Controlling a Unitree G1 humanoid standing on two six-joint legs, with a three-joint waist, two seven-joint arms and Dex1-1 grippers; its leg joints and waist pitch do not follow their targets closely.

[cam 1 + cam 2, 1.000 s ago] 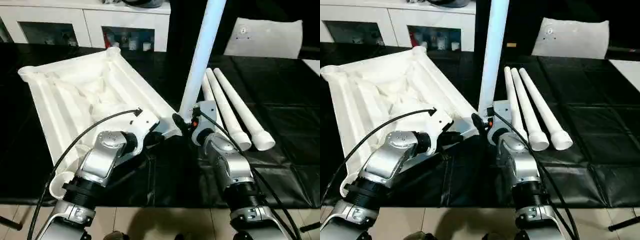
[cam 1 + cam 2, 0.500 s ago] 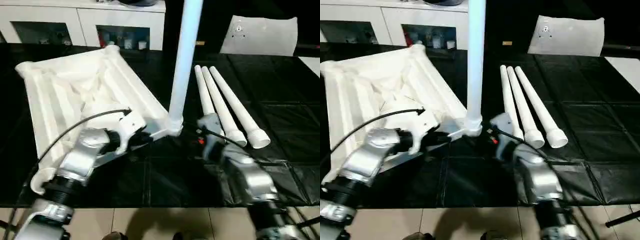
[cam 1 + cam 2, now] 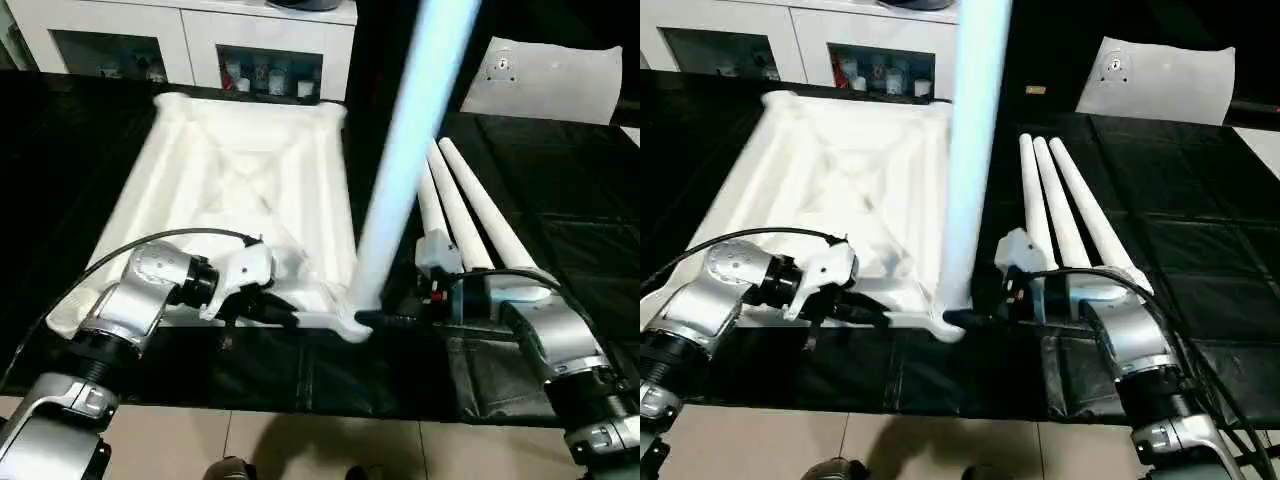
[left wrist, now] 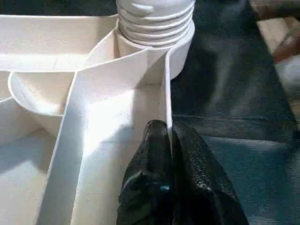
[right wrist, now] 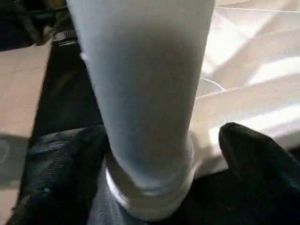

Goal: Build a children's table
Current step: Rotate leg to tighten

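The children's table top (image 3: 250,185) lies upside down on the black cover, ribbed underside up. One white leg (image 3: 400,180) stands in its near right corner socket (image 4: 154,28), leaning slightly to the right. Three loose legs (image 3: 470,215) lie side by side to the right. My left gripper (image 4: 169,140) is shut on the thin near rim wall of the top, close to that socket, also seen from the head as the left gripper (image 3: 282,312). My right gripper (image 3: 378,320) is open at the standing leg's base; the fingers (image 5: 253,154) straddle the leg (image 5: 145,84).
A white cabinet with glass doors (image 3: 190,45) stands behind the black-covered surface (image 3: 570,200). A flat white panel (image 3: 540,80) lies at the back right. The cover's near edge borders a tiled floor (image 3: 300,450). A black cable (image 3: 150,240) loops over my left forearm.
The table top has swung round to lie squarer to me, with the leg still in its socket. My right gripper, drawn back half a second ago, is at the leg's base again. The camera shifted too.
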